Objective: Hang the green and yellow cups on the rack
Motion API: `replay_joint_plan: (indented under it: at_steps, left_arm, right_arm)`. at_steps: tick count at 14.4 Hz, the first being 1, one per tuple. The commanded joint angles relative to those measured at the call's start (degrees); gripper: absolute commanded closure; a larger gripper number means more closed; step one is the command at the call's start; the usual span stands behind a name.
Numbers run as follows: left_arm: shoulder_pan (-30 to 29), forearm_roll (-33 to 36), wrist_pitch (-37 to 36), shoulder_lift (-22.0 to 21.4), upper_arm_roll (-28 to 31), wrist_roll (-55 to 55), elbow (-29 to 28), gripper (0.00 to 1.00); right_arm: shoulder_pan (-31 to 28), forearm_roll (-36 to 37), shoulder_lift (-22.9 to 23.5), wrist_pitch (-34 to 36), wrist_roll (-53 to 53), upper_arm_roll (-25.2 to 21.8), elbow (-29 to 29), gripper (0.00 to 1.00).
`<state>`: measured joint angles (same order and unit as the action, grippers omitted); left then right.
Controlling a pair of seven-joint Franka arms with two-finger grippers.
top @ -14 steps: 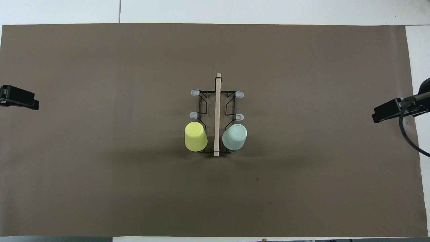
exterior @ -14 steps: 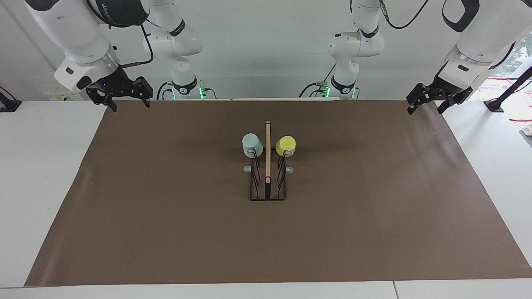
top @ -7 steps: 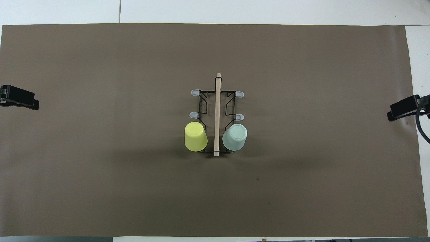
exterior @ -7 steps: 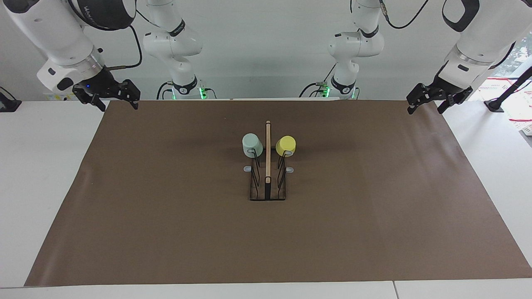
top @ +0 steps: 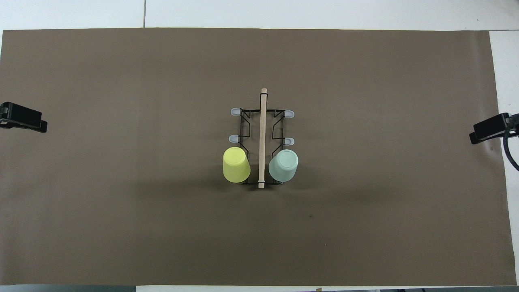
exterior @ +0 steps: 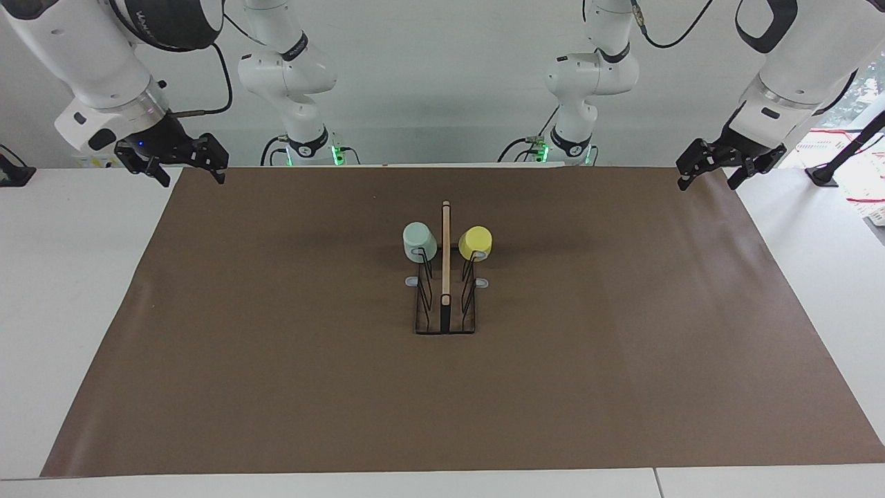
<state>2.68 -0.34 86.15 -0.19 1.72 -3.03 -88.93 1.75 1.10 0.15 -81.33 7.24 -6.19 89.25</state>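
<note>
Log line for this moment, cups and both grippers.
green cup: hung on rack | yellow cup: hung on rack | left gripper: open, empty, waiting | right gripper: open, empty

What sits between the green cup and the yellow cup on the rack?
Only the rack's wooden top bar runs between the green cup and the yellow cup, clearest in the overhead view.

No readable text, white lettering on the right arm (exterior: 173, 21) too partial to read
</note>
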Motion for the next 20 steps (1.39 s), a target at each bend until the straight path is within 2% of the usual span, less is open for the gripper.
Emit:
replay_joint_plan:
  at_steps: [1,7,20]
  left_arm:
    - [0.05,0.95,0.34,-1.83,0.04,0.04,-2.04,0.00]
    - [0.05,0.95,0.34,-1.83,0.04,0.04,-2.13,0.00]
    - [0.05,0.95,0.34,-1.83,0.04,0.04,-2.04,0.00]
  right_arm:
    - [-1.40,0.40,0.73,-0.76,1.11,0.92,-1.44,0.00]
    - [-1.13,-0.05,0.47,-5.50,1.37,1.01,-0.83,0.00]
    - [-1.40,-0.49,0.99,-2.43,1.02,1.01,-2.33,0.00]
